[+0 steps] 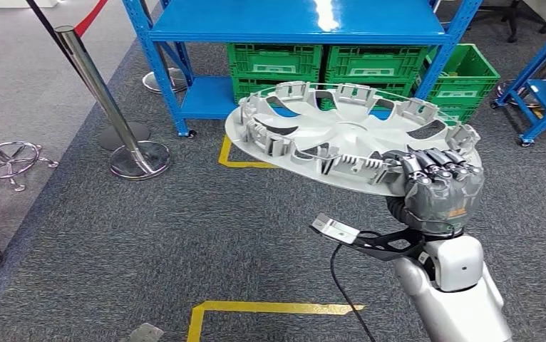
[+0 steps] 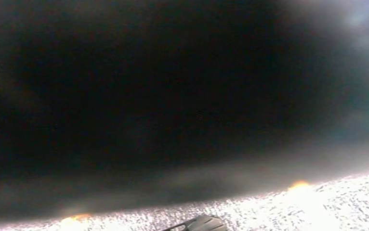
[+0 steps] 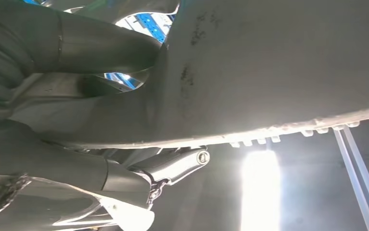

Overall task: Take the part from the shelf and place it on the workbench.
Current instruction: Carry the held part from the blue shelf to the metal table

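Right of centre, head view: I see my right hand (image 1: 443, 191) raised, arm upright.
Fingers (image 1: 434, 165): curled over the rim of the grey wheel cover (image 1: 341, 135), gripping it level.

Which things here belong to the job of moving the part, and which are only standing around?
Belong to the job:
- grey wheel cover, the part
- right hand, gripping its rim
- blue shelf

Just standing about:
- green crates
- metal post
- yellow floor tape

Bright head view; dark, blurred left wrist view.
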{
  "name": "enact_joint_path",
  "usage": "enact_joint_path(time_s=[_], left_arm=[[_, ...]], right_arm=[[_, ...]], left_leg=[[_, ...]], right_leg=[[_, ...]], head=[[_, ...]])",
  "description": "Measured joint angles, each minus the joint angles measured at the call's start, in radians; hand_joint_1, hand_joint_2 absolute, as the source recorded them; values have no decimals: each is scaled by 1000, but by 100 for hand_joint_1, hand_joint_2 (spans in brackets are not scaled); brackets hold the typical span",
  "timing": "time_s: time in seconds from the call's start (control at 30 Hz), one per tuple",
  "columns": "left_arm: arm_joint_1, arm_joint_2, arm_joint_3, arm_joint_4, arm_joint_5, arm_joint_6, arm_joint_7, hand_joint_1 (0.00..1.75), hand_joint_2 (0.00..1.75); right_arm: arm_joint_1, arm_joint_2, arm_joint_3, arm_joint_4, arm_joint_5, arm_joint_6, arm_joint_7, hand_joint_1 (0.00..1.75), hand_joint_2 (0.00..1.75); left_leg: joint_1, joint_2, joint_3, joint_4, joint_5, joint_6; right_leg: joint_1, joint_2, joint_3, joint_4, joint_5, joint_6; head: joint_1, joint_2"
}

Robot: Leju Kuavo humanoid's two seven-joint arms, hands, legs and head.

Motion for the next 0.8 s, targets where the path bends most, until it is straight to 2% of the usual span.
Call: enact_joint_path(time_s=[0.23,0.37,0.43,0.5,0.53,0.6,0.63,0.67,0.7,0.73,0.8], left_arm=[[0,3,-5,1,0,-2,0,0,0],[-1,7,-6,1,0,-3,0,0,0],[-1,8,-7,2,0,-3,0,0,0],[-3,7,-8,2,0,-4,-1,0,0],[-4,7,-9,2,0,-4,-1,0,0],[-5,7,-9,3,0,-5,-1,0,0],[-5,7,-9,4,0,-6,-1,0,0],[-5,7,-9,4,0,-7,-1,0,0],[-5,6,-9,5,0,-8,-1,0,0],[-5,6,-10,6,0,-9,-1,0,0],[-8,5,-11,6,0,-10,-1,0,0]], right_arm=[[0,-8,-4,0,0,0,-28,175,175],[-1,-8,-19,0,0,0,-61,175,175],[-1,-8,-29,-2,0,0,-76,175,175],[-2,-8,-39,-3,0,0,-88,175,175],[-2,-9,-43,-3,0,0,-94,175,175],[-2,-8,-53,-3,0,0,-109,175,175],[-1,-8,-58,-3,0,0,-117,175,175],[0,-8,-63,-3,0,0,-124,175,175],[1,-8,-67,-3,0,0,-131,175,175],[1,-8,-70,-3,0,0,-136,175,175],[0,-7,-77,-4,0,0,-145,175,175]], left_leg=[[-2,0,-2,4,-1,2],[-4,0,-8,9,-1,9],[-2,-1,-7,2,5,16],[4,-3,-7,-9,15,26],[7,-5,-8,-12,19,29],[7,-12,-15,-12,22,31],[8,-18,-18,-11,25,29],[9,-26,-21,-10,27,26],[10,-34,-24,-8,29,23],[13,-44,-26,-5,30,19],[15,-64,-35,5,31,7]], right_leg=[[-1,0,-1,-1,2,3],[-3,0,-3,-1,6,9],[-3,-1,-6,-1,5,15],[-3,1,-25,37,-28,20],[-3,3,-48,87,-61,22],[-5,5,-101,225,-133,26],[-6,5,-119,275,-152,28],[-7,5,-119,288,-153,29],[-9,6,-99,260,-134,30],[-12,12,-61,197,-103,32],[-18,45,17,66,-67,32]], head=[[0,0],[0,0],[0,0],[2,0],[3,0],[3,0],[3,0],[3,0],[3,0],[3,0],[4,0]])
